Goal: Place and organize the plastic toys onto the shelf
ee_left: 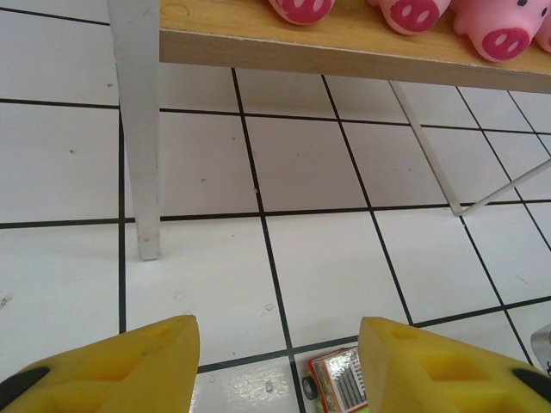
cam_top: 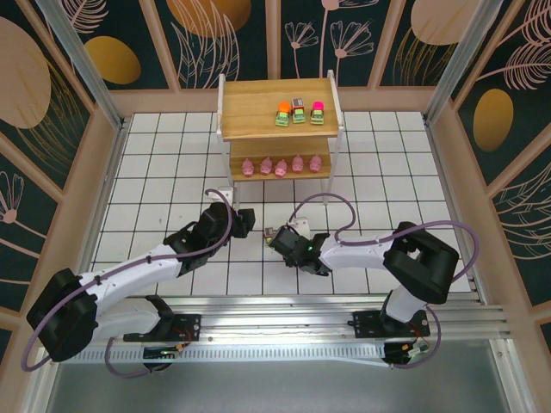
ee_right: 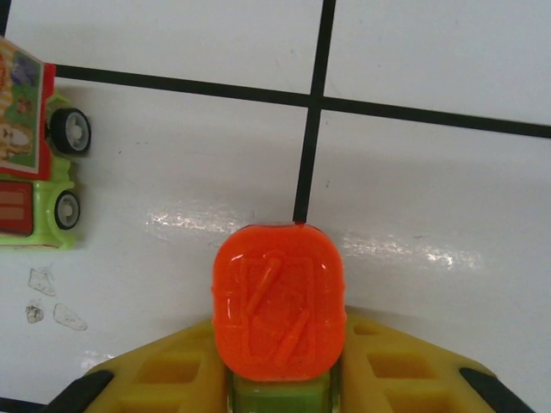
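One orange-topped vehicle (ee_right: 278,301) sits clamped in the right gripper (ee_right: 280,387) in front of the shelf (cam_top: 250,107); the left gripper (ee_left: 277,344) there gapes, holding nothing.

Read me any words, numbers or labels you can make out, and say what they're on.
No legible text anywhere.
On the green car, right wrist view: picture sticker, print too small to read.
On the orange-topped car: raised pattern, no letters.
On the car sticker, left wrist view: stripes, too blurred to read.
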Motion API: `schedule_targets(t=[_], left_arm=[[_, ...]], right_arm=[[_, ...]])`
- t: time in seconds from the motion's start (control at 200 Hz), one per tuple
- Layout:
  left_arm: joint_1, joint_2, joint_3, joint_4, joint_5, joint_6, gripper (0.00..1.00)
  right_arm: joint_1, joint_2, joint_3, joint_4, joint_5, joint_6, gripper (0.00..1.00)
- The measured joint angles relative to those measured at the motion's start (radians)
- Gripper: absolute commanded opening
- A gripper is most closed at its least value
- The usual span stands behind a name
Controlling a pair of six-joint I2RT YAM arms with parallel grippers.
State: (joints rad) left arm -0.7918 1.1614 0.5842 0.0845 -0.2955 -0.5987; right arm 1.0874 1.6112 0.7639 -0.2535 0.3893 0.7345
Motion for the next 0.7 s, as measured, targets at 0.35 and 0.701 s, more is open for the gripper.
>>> schedule_targets(t=[0.35, 0.701], left_arm=[[0.000, 0.000, 0.000, -0.011, 0.000, 0.000, 0.52], [0.000, 0.000, -0.003, -0.010, 0.001, 0.000, 0.52]], right_arm=[[0.017, -0.064, 0.058, -0.106, 0.061, -0.022, 0.21], [0.051, -0.163, 0.441, -0.306, 0.158, -0.085, 0.20]])
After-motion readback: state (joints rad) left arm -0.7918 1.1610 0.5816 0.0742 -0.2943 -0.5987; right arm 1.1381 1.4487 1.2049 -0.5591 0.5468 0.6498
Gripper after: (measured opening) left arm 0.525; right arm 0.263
